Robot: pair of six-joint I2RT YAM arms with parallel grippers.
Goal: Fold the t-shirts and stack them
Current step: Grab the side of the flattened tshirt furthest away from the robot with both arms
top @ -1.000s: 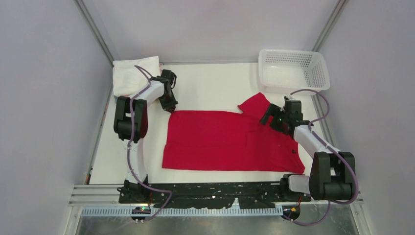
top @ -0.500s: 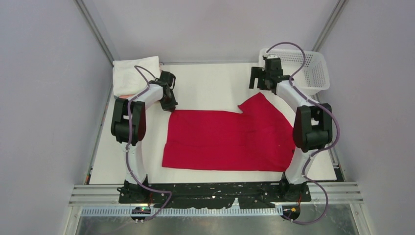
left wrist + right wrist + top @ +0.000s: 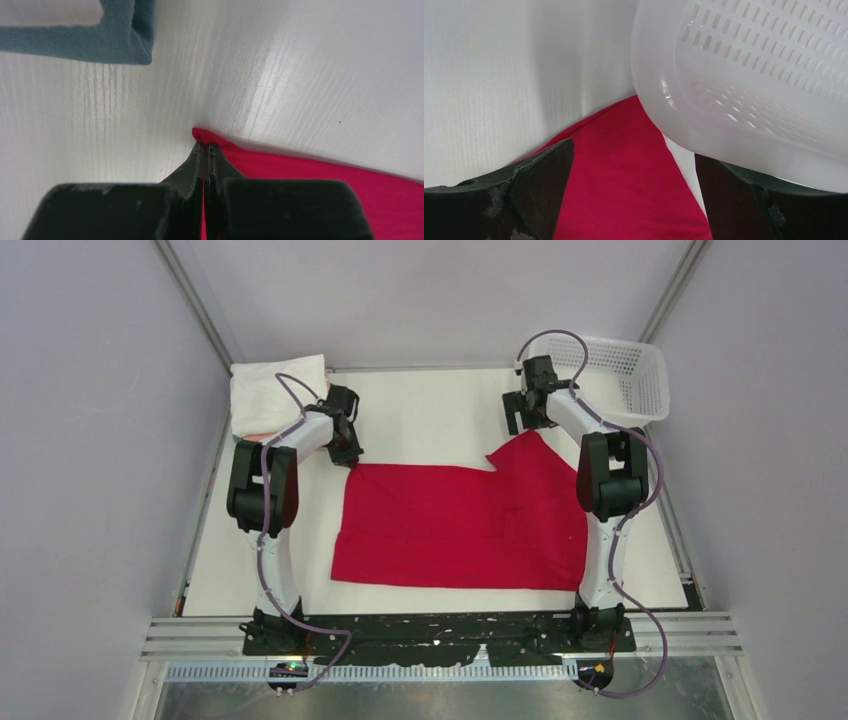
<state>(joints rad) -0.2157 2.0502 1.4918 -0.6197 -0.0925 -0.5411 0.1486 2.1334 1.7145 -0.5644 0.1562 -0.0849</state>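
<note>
At the far-left corner of the red shirt (image 3: 450, 525), my left gripper (image 3: 347, 454) is pinched tight, fingertips together with the red edge caught between them. Across the table my right gripper (image 3: 520, 412) hangs with its jaws wide apart and nothing in them, just past the tip of the sleeve (image 3: 522, 452). The sleeve lies toward me from those fingers and shows between them in the wrist view. The shirt lies flat with its long axis running left to right, so the right arm is the nearer one for that far-right end; I judge it must come down and back onto the sleeve. Beside that gripper sits the basket (image 3: 650, 390), and I see nothing in it. Folded shirts sit stacked at the far left, a white shirt (image 3: 272, 390) on top and a teal shirt (image 3: 100, 42) lower down.
</note>
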